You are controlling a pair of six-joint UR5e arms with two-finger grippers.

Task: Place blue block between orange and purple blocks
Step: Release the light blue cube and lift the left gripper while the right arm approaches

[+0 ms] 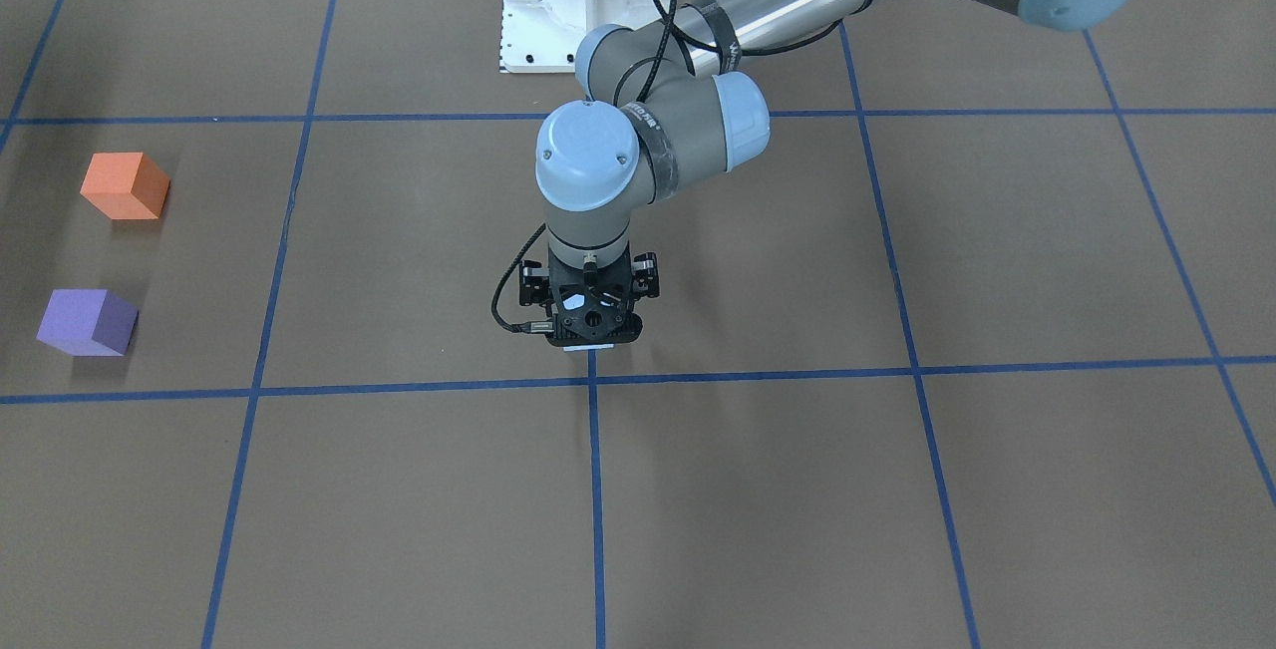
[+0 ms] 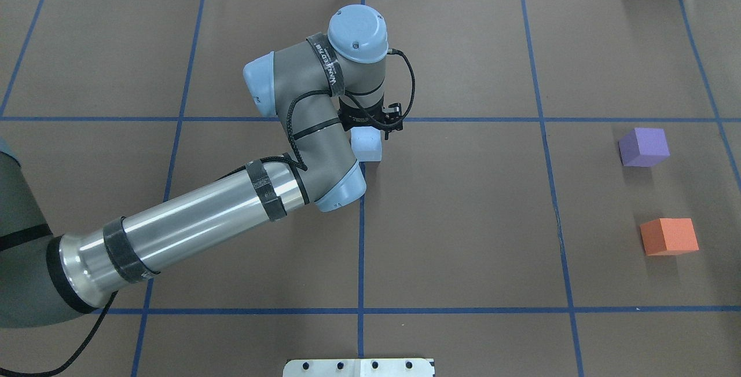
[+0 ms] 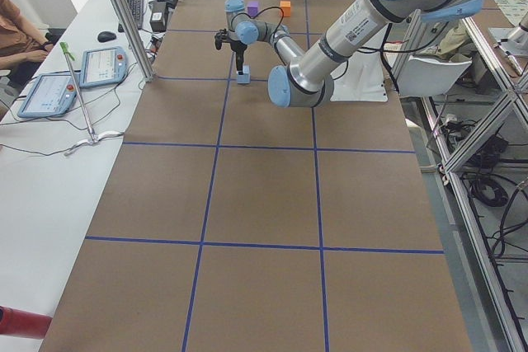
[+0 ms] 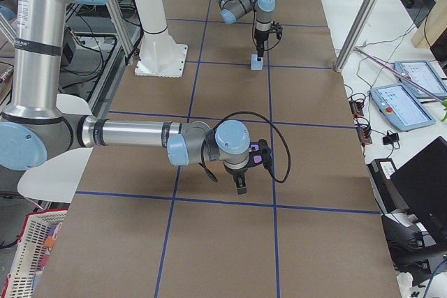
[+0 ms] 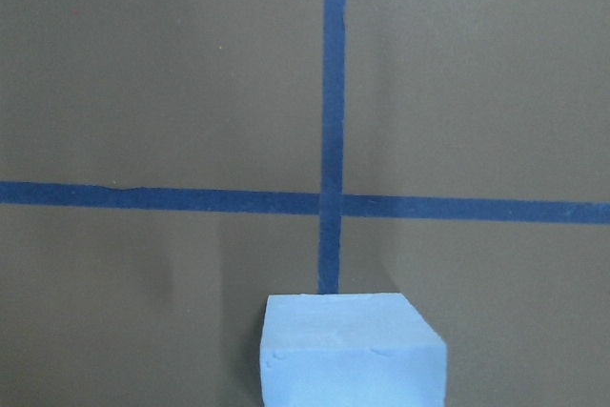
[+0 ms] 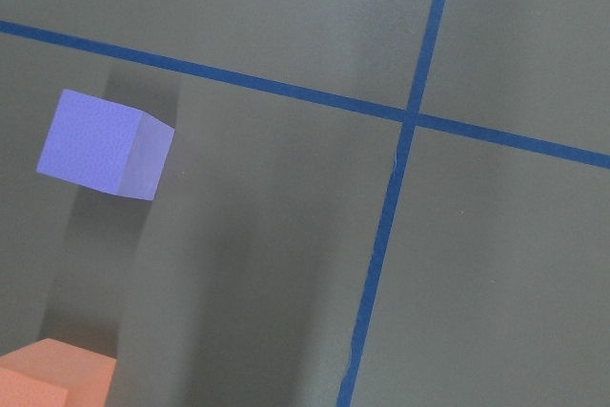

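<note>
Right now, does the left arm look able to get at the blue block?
Probably yes: the left gripper hangs directly over the blue block, and nothing stands beside it to block the way.

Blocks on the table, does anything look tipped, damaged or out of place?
Nothing stands out. The orange block and purple block sit flat and apart, and the blue block looks intact beside a tape crossing.

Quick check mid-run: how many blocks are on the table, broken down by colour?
blue block: 1
purple block: 1
orange block: 1
Total: 3 blocks
</note>
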